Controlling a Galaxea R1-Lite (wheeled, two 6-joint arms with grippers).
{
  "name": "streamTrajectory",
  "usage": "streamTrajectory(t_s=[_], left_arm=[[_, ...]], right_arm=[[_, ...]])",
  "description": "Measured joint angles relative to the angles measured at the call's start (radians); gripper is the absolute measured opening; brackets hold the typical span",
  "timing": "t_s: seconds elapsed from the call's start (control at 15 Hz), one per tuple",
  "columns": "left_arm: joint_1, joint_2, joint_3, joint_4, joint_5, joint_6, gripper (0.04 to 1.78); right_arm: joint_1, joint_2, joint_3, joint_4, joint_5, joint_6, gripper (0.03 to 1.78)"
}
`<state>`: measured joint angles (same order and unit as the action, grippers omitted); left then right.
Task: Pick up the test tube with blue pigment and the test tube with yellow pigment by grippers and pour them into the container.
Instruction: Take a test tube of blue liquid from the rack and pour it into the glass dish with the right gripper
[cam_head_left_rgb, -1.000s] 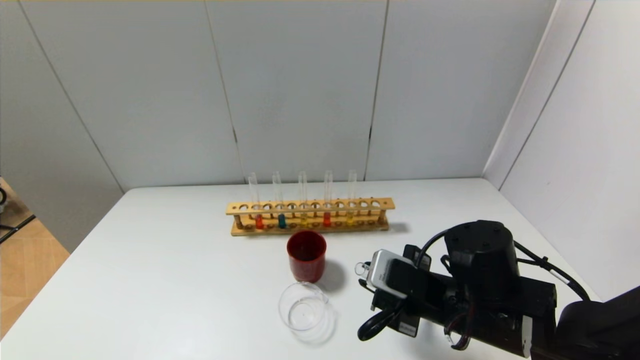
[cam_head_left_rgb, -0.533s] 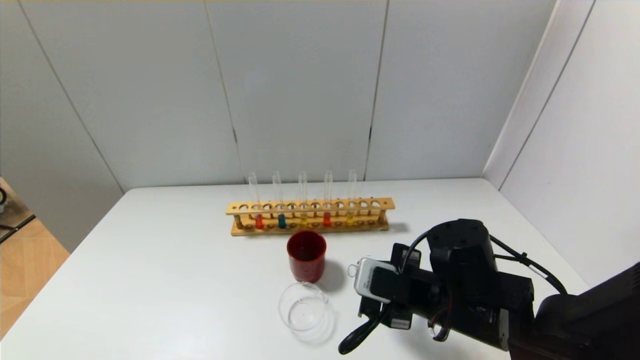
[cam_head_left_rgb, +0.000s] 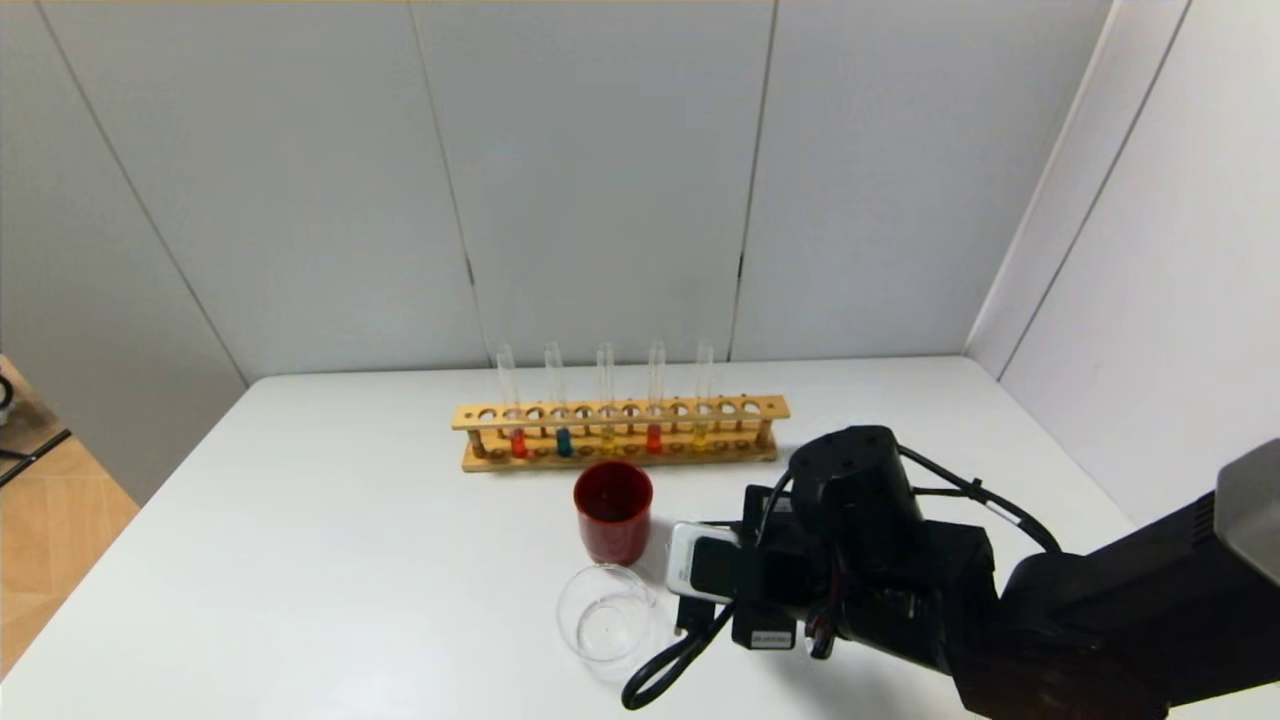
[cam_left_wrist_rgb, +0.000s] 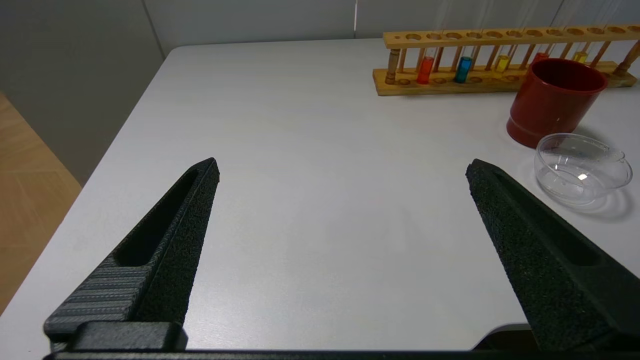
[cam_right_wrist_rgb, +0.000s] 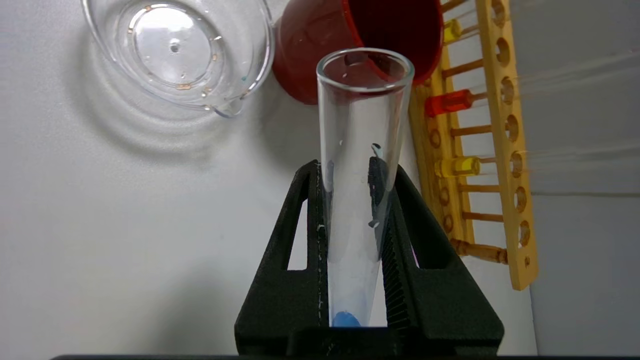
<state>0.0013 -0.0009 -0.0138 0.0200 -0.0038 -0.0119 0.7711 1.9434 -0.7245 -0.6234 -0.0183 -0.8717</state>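
Blue-pigment tube (cam_right_wrist_rgb: 361, 165), clamped in right gripper (cam_right_wrist_rgb: 357, 210) fingers, seemingly short of container (cam_right_wrist_rgb: 177, 52) rim; left gripper (cam_left_wrist_rgb: 342, 170) fingers apart.

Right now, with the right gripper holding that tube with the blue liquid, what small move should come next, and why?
Probably ease the right gripper a little further toward the glass beaker. It is shut on the test tube with blue pigment, whose open mouth sits nearer the red cup than the beaker's opening, so tipping now would likely miss. The left gripper hangs open, away from the work.
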Motion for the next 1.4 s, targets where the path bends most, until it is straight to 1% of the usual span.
streamTrajectory(t_s=[0.07, 0.13, 0.27, 0.47, 0.6, 0.8, 1.0, 1.13, 1.2, 1.4], left_arm=[[0.000, 0.000, 0.000, 0.000, 0.000, 0.000, 1.75], [0.000, 0.000, 0.000, 0.000, 0.000, 0.000, 1.75], [0.000, 0.000, 0.000, 0.000, 0.000, 0.000, 1.75], [0.000, 0.000, 0.000, 0.000, 0.000, 0.000, 1.75], [0.000, 0.000, 0.000, 0.000, 0.000, 0.000, 1.75], [0.000, 0.000, 0.000, 0.000, 0.000, 0.000, 1.75], [0.000, 0.000, 0.000, 0.000, 0.000, 0.000, 1.75], [0.000, 0.000, 0.000, 0.000, 0.000, 0.000, 1.75], [0.000, 0.000, 0.000, 0.000, 0.000, 0.000, 1.75], [0.000, 0.000, 0.000, 0.000, 0.000, 0.000, 1.75]], right_arm=[[0.009, 0.003, -0.021, 0.027, -0.003, -0.008, 0.39], [0.019, 0.008, -0.044, 0.051, -0.019, -0.015, 0.39], [0.038, 0.020, -0.075, 0.091, -0.056, -0.039, 0.39], [0.059, 0.044, -0.107, 0.112, -0.109, -0.079, 0.39], [0.065, 0.060, -0.124, 0.118, -0.120, -0.103, 0.39], [0.073, 0.070, -0.167, 0.166, -0.126, -0.107, 0.39], [0.098, 0.074, -0.223, 0.254, -0.183, -0.138, 0.39], [0.113, 0.076, -0.250, 0.303, -0.227, -0.191, 0.39], [0.116, 0.076, -0.255, 0.316, -0.241, -0.216, 0.39], [0.118, 0.085, -0.259, 0.318, -0.245, -0.223, 0.39]])
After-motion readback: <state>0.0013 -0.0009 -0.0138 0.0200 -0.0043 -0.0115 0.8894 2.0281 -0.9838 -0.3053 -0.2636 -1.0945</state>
